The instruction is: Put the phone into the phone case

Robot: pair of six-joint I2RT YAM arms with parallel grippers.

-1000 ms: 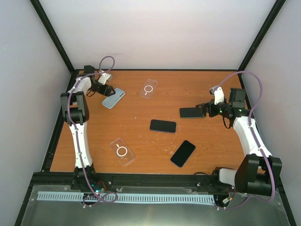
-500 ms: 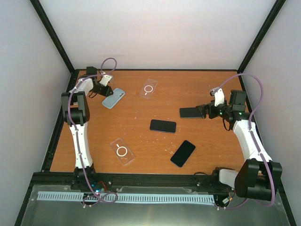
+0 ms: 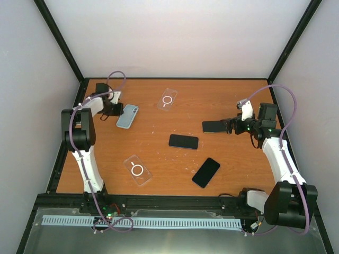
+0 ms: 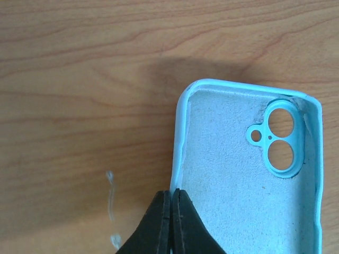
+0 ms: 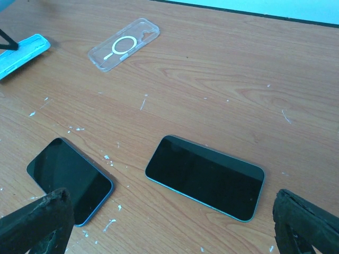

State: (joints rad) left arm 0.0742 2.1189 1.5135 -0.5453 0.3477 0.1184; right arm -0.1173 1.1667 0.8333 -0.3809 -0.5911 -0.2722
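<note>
A light blue phone case (image 3: 127,116) lies inside-up at the back left of the table, its camera cutout (image 4: 280,140) at the far end. My left gripper (image 3: 113,109) is shut on the case's left wall (image 4: 177,159), and the black fingertips (image 4: 173,193) pinch its rim. A dark phone (image 3: 213,126) lies screen-up at the right. My right gripper (image 3: 229,126) stands wide open high above the table near the phone (image 5: 205,177), not touching it.
Two more dark phones lie near the middle (image 3: 184,141) and towards the front (image 3: 206,172). One clear case (image 3: 168,99) with a white ring sits at the back, another (image 3: 137,169) at the front left. Black frame rails border the table.
My left gripper has closed on the blue case's wall, and the case has turned and shifted slightly nearer. The right gripper stays open by the phone, hardly moved.
</note>
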